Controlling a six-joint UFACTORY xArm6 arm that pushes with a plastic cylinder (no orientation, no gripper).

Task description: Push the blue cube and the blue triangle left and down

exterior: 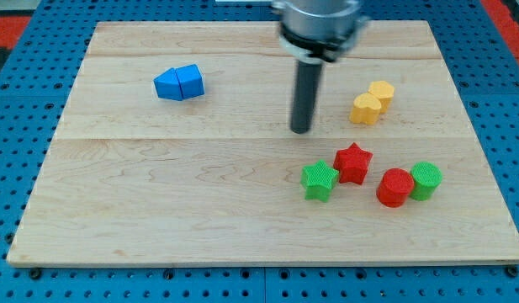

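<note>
While poised on bare wood right of centre, my tip (301,130) touching no block, nothing held. Blue triangle (167,85) and blue cube (190,82) touching, far left, well apart from it. Yellow blocks (373,102) to its right; red star (353,162), green star (319,181) nearer.

This looks like a robotics lab bench: a pale wooden board (158,244) lies on a blue perforated mounting plate (15,126) with regular rows of holes. At twelve o'clock a metal robot arm (318,21) hangs over it, and small printed blocks sit toward four o'clock.
</note>
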